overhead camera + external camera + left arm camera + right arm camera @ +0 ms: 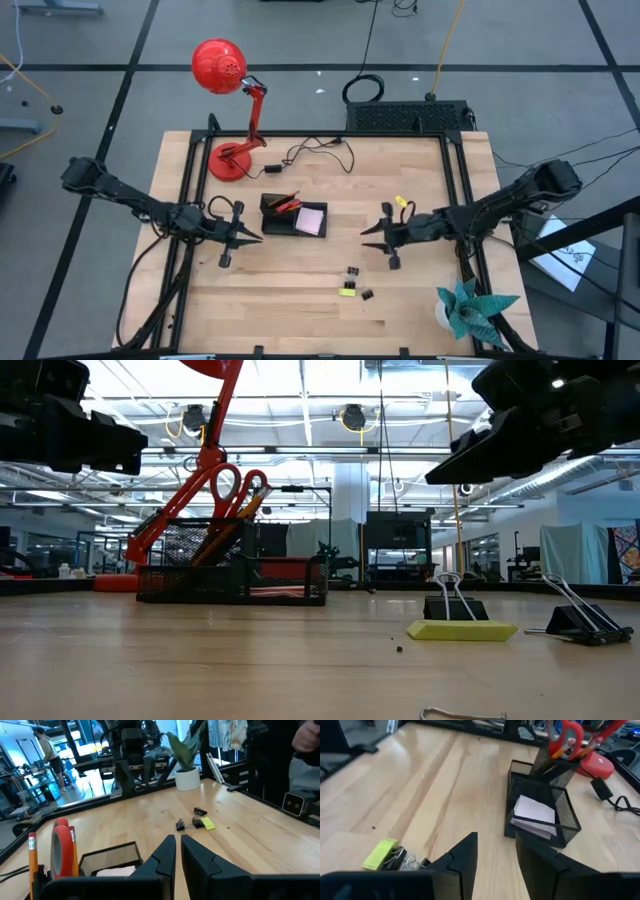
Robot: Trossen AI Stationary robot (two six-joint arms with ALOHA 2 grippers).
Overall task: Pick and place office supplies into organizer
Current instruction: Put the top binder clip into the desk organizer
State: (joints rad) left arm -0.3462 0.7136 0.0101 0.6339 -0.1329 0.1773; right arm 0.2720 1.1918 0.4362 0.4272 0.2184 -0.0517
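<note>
Three binder clips (353, 272), one organizer (277, 222)

From above I see the organizer (293, 215) mid-table (300, 300), sticky-note pad (311, 220) and scissors (285, 203) inside. My left pincer (255, 238) sits just beside it, right pincer (368, 229) apart. Binder clips (353, 272) and a yellow-green piece (347, 291) lie nearer the front edge.
</note>
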